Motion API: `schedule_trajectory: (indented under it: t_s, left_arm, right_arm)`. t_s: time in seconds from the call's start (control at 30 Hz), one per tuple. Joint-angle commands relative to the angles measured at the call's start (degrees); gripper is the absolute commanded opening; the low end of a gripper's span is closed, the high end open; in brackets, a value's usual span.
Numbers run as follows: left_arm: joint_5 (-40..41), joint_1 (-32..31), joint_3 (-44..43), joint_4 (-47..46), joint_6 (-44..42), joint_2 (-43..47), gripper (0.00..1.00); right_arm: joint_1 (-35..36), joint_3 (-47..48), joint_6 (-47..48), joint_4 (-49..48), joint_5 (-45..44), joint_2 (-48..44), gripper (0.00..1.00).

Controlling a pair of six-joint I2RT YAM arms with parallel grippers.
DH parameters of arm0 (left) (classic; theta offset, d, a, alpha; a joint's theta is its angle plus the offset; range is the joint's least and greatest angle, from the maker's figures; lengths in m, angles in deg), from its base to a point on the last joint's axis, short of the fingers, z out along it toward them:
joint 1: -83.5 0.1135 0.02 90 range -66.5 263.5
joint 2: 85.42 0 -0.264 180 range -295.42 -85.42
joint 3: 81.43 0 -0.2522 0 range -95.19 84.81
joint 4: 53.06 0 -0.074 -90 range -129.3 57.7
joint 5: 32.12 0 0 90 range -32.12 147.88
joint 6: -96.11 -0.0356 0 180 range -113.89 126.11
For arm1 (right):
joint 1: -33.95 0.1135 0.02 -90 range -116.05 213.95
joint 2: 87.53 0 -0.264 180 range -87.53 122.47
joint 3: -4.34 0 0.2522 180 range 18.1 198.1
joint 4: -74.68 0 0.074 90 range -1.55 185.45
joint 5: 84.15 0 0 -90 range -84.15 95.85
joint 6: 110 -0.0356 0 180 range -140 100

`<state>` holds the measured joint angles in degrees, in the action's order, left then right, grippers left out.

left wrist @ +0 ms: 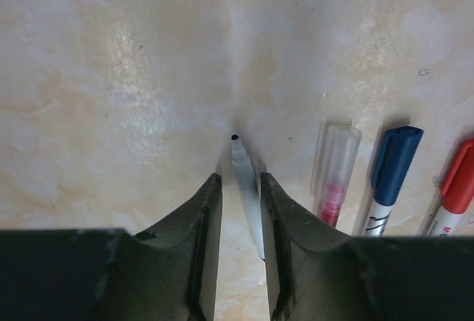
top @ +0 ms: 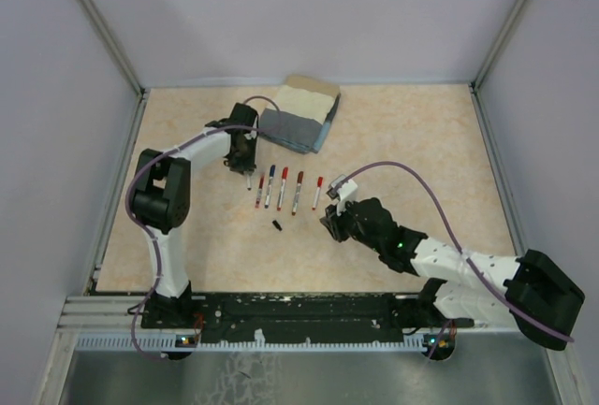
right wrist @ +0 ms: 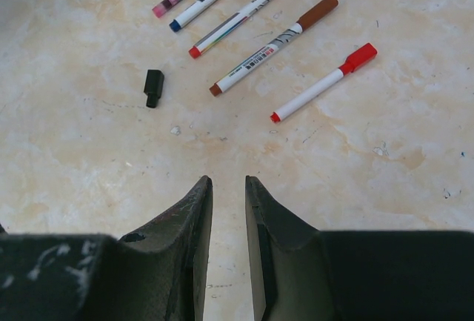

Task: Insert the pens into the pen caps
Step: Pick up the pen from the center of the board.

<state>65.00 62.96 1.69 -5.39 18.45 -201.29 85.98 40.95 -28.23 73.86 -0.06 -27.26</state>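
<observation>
Left claw (left wrist: pixel 241 178) straddles a slim white pen (left wrist: pixel 239 156) (pinch uncertain); right claw (right wrist: pixel 228 180) stands narrowly spread.

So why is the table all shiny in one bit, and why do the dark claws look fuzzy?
Left wrist view: light bouncing back whitens the table at upper left, and the left gripper's fingers sit close to the lens, so they look a little soft. Right wrist view: the pens are sharp, the right gripper's fingers softer. Top view: even light, faint shadows.

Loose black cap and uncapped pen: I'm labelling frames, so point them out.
Loose black cap (right wrist: pixel 152 87), right wrist view, middle of its body.
Uncapped pen (left wrist: pixel 243 176), left wrist view, barrel just below the tip.
</observation>
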Motion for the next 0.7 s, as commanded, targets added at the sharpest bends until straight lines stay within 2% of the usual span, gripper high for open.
schedule_trajectory:
  t_s: [0.0, 0.13, 0.27, 0.47, 0.67]
  left_arm:
    - [0.6, -0.3, 3.0, 3.7, -0.2, 0.5, 0.28]
    - [1.3, -0.3, 7.4, 4.0, 0.3, 3.0, 0.18]
    - [1.5, -0.1, 11.2, 4.5, 0.6, 6.1, 0.14]
    - [-2.3, -0.1, 15.9, 4.4, 0.6, 13.2, 0.13]
    - [-9.0, -0.2, 20.2, 3.2, 1.0, 22.8, 0.15]
  right_arm:
    - [0.7, 0.5, -0.7, -4.1, 0.1, 0.3, 0.25]
    - [0.7, 0.7, -0.7, -4.4, 0.3, 1.0, 0.25]
    - [0.7, 1.5, -0.9, -4.5, 0.8, 1.6, 0.25]
    - [0.7, 2.9, -4.0, -4.6, 0.0, 2.3, 0.25]
    - [0.7, 4.7, -14.6, -4.6, -3.1, 4.4, 0.26]
